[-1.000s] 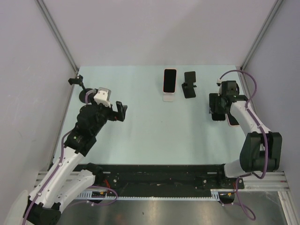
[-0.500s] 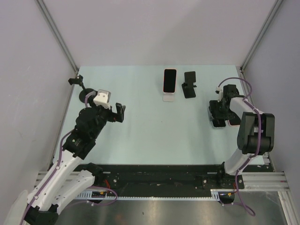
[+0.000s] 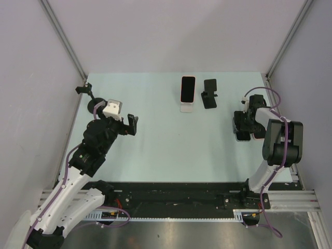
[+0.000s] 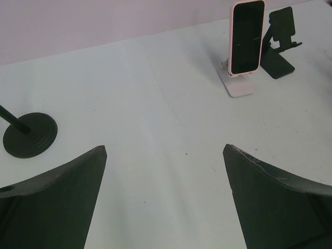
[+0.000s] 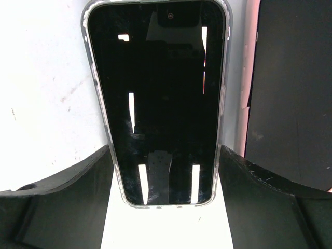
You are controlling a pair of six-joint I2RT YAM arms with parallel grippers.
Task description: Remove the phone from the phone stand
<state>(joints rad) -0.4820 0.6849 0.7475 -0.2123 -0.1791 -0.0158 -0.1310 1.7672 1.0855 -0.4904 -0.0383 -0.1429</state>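
A phone in a pink case point(image 3: 187, 88) stands upright on a white phone stand point(image 3: 187, 108) at the back middle; it also shows in the left wrist view point(image 4: 247, 36) on its stand point(image 4: 238, 85). My left gripper point(image 3: 132, 124) is open and empty, well to the left of it point(image 4: 165, 150). My right gripper point(image 3: 242, 127) is low at the right side. In the right wrist view its jaws point(image 5: 165, 150) are closed against the near end of a clear-cased phone point(image 5: 161, 93) lying face up on the table.
An empty black phone stand point(image 3: 209, 93) stands just right of the white one. Another pink-cased phone point(image 5: 290, 93) lies right beside the clear-cased one. A black round base with a rod point(image 3: 96, 106) sits at the far left. Grey walls enclose the table.
My right arm has folded in, its elbow drawn back towards the right edge, while its gripper came down to the phone on the table. My left gripper has barely moved.
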